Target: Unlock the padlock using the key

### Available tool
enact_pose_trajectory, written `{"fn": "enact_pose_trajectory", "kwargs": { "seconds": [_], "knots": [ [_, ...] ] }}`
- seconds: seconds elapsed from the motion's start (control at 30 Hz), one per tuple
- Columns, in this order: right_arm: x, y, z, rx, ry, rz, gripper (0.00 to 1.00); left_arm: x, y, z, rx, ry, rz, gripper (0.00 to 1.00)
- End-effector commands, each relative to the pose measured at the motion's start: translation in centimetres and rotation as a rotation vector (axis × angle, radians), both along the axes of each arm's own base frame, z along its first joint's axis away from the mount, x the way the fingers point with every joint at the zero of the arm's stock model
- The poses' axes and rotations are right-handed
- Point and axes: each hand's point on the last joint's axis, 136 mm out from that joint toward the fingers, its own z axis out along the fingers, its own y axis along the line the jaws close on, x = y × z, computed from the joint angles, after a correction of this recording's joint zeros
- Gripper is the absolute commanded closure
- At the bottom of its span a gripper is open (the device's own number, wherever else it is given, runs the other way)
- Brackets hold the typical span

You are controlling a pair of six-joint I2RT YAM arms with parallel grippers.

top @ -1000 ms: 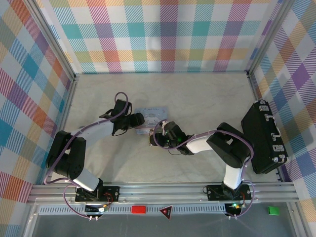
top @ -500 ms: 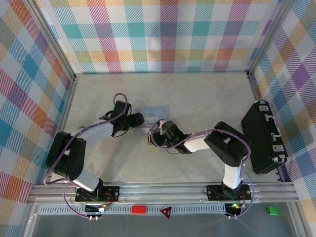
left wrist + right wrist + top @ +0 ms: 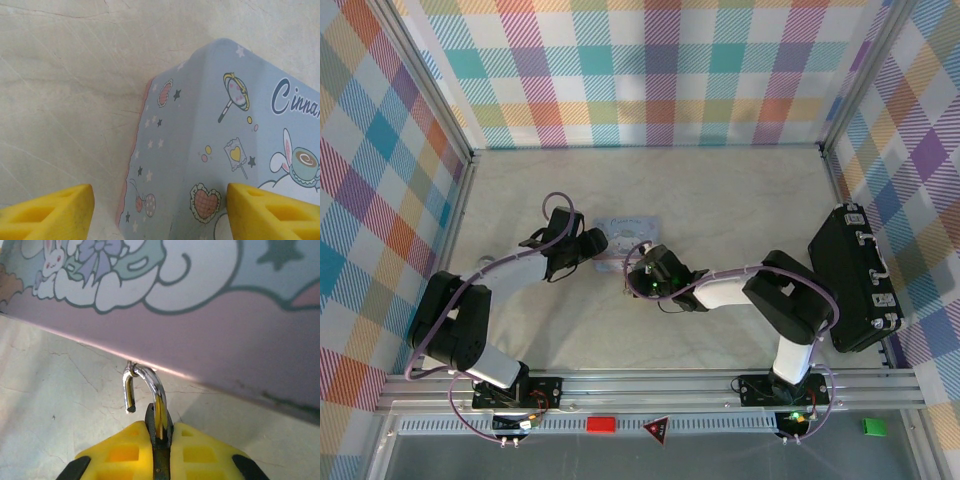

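Bearing cut-off "Cinna" lettering, the tin [image 3: 200,135] lies beside the padlock [image 3: 158,407].

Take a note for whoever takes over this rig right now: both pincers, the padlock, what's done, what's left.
The left pincer is open, straddling a corner of the cartoon-printed tin, not gripping it.
The right pincer is shut on the padlock, beside the tin's pink side wall.
Done: the shackle's free end is out of the body, so it looks unlocked.
Left: the shackle top appears hooked at the tin's edge; probably lift it free.
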Motion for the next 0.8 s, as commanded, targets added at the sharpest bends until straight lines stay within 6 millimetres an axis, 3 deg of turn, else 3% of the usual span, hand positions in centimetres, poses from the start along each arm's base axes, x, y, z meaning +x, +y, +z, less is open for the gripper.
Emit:
{"fn": "enact_pose_trajectory", "kwargs": {
  "seconds": [0.0,0.33,0.77],
  "knots": [
    [0.2,-1.9,-0.6,-0.09,0.019,-0.089,0.98,-2.7,2.3,-3.1,0.072,0.119,0.052,0.32],
    [1.8,-2.4,0.4,-0.003,0.043,-0.176,1.0,-4.7,0.7,-4.3,0.049,0.144,-0.01,0.34],
    [2.8,-4.4,0.2,0.006,0.079,-0.278,1.0,-6.9,-1.3,-4.0,0.076,0.124,-0.061,0.34]
  ]
}}
